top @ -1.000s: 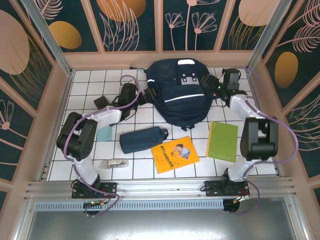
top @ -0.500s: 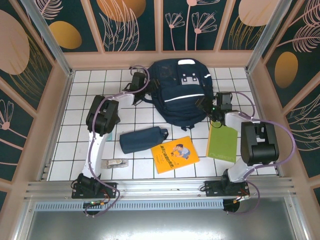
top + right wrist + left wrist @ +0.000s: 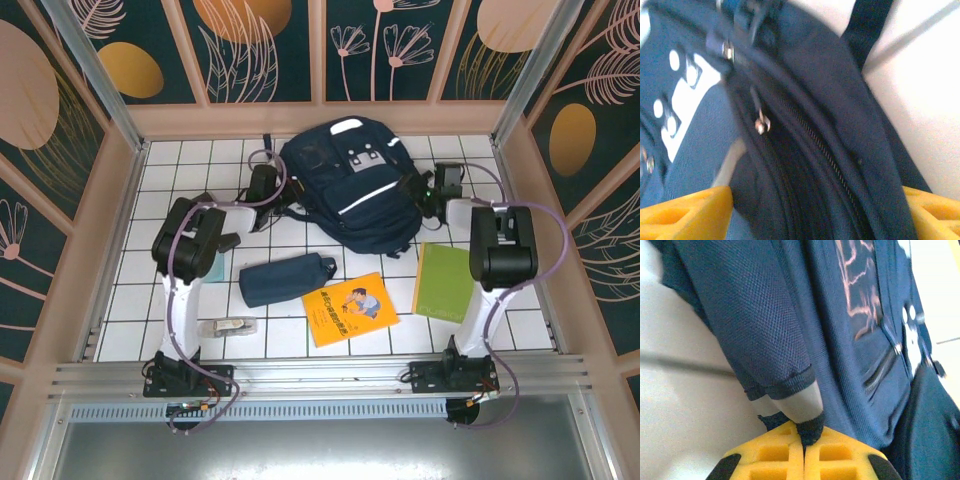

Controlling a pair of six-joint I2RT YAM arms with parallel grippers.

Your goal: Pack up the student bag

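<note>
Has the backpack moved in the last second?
Yes. The backpack has shifted left and twisted, its top end swinging left across the tiles, while the yellow book in front of it stayed put.

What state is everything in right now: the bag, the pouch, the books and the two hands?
bag: lying front up; the zip looks closed.
left hand: shut, pinching a bit of the bag.
right hand: open, astride the bag's edge.
pouch: lying flat, outside the bag.
yellow book: closed, cover up.
green notebook: closed, lying flat.
</note>
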